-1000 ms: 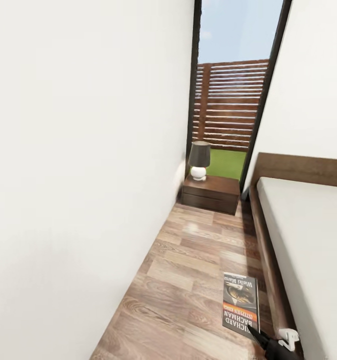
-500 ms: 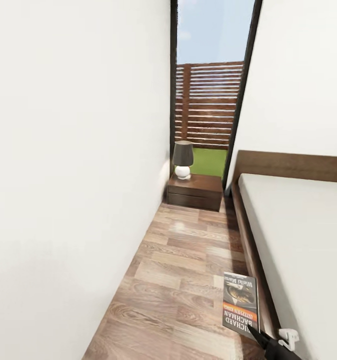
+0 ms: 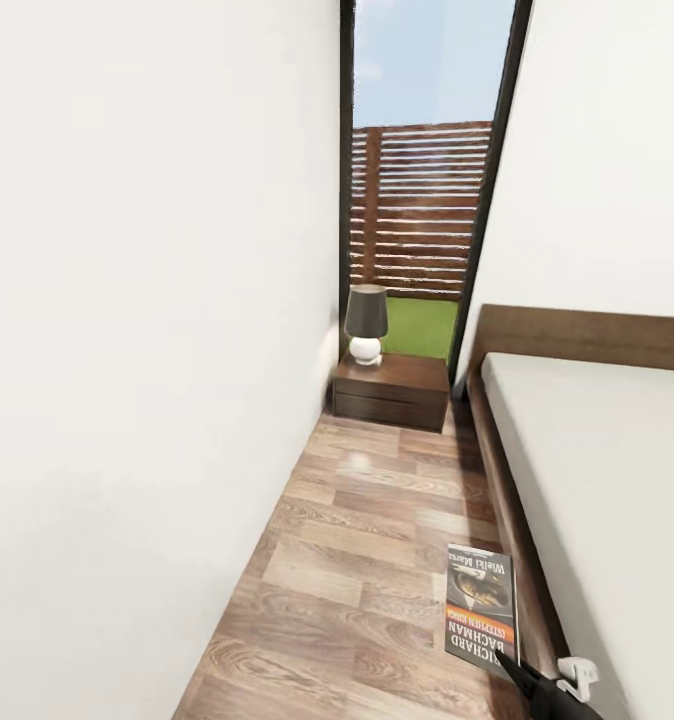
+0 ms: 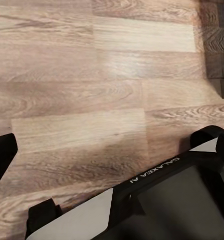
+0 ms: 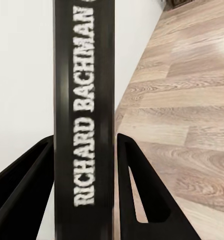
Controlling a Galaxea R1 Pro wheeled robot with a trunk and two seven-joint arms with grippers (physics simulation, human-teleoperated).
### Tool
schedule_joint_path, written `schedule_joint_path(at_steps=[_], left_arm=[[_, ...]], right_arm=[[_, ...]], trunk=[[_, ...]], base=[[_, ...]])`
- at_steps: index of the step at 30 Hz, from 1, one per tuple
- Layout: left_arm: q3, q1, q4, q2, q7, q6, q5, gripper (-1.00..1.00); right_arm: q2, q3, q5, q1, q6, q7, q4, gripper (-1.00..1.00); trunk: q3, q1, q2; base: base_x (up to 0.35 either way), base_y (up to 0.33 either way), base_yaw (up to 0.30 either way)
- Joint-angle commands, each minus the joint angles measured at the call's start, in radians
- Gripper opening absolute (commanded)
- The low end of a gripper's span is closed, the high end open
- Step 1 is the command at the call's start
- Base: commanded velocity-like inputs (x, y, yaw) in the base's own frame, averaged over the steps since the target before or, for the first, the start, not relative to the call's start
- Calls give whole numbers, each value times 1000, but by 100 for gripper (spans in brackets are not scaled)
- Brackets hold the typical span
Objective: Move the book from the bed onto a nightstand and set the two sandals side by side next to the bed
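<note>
With the right gripper [image 5: 84, 200] clamped on the spine of the book [image 3: 480, 608], carried above the floor beside the bed [image 3: 587, 470], that thin edge-hold could slip before reaching the far nightstand [image 3: 391, 391].

Bed [image 3: 597, 470] cut off at right edge; right gripper [image 3: 522, 672] mostly below head view's bottom edge
</note>
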Motion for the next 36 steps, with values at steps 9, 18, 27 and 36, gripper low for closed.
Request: schedule_joint_path(at_steps=[9,18,27,36], left_arm=[[-5,-1,0,0,3,-10,-9,100],[-5,-1,0,0,3,-10,-9,100],[-5,-1,0,0,3,-10,-9,100],[-5,-1,0,0,3,-10,-9,100]], right_arm=[[-1,-9,4,-2,-5,4,4,-100],[-1,-10,4,-2,-5,2,4,-100],[-1,-10,4,-2,-5,2,4,-100],[-1,-9,4,-2,-5,5,4,-100]], trunk=[[-1,1,-1],[-1,1,-1],[-1,1,-1],[-1,1,-1]], base=[[330,0,0],[330,0,0],[330,0,0],[322,0,-87]])
